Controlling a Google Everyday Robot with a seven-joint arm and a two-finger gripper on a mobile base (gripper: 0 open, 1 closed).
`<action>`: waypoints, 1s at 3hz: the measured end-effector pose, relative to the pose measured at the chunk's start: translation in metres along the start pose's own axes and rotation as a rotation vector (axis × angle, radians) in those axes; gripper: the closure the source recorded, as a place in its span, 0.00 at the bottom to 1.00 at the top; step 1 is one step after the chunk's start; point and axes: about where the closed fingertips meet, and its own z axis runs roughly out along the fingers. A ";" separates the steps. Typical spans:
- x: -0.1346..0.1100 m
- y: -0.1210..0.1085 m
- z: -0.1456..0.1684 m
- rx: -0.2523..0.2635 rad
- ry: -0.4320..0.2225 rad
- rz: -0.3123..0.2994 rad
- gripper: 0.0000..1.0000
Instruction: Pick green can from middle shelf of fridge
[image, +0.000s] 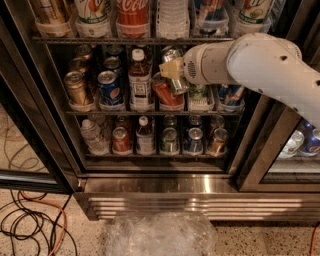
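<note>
The fridge (160, 192) stands open in front of me. My gripper (172, 70) reaches into the middle shelf (115, 113) from the right on a white arm. It is shut on the green can (178, 82), which sits tilted between the yellowish fingers (169, 67), its silver top (172, 52) just under the rack above. A red can (166, 95) leans tipped over in the tray right below the green can.
On the same shelf to the left are a brown bottle (140, 80), a blue Pepsi can (109, 86) and a gold can (77, 87). Large bottles (132, 15) fill the rack above; cans and small bottles (170, 140) the rack below. Cables (35, 225) and crumpled plastic (160, 235) lie on the floor.
</note>
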 end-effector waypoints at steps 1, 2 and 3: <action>0.010 -0.006 -0.010 -0.024 0.046 0.006 1.00; 0.029 -0.025 -0.035 0.016 0.100 0.037 1.00; 0.049 -0.038 -0.057 0.051 0.155 0.080 1.00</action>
